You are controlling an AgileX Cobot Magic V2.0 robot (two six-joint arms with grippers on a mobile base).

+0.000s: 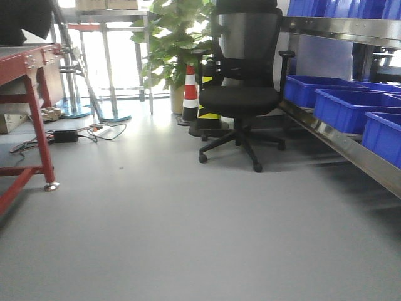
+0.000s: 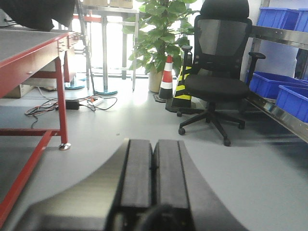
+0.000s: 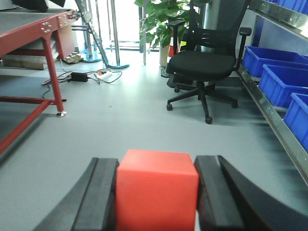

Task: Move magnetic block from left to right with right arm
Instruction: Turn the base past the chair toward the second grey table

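Bottom centre, the right gripper (image 3: 156,166) is clamping the magnetic block (image 3: 156,197). The left gripper (image 2: 153,149) is holding its jaws together. Grey floor (image 1: 188,238) is stretching toward an office chair (image 1: 241,94), with blue bins (image 1: 344,106) lining the right.

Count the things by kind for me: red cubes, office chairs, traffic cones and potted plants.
Red cube: 1
Office chair: 1
Traffic cones: 2, a red-white cone and a yellow-black cone
Potted plant: 1
Total: 5

I see hard backlight from the far windows (image 1: 119,56), blown out; floor (image 1: 188,238) evenly lit, soft shadows. Front cam looks slightly soft, possibly motion blur. Wrist near-field defocused.
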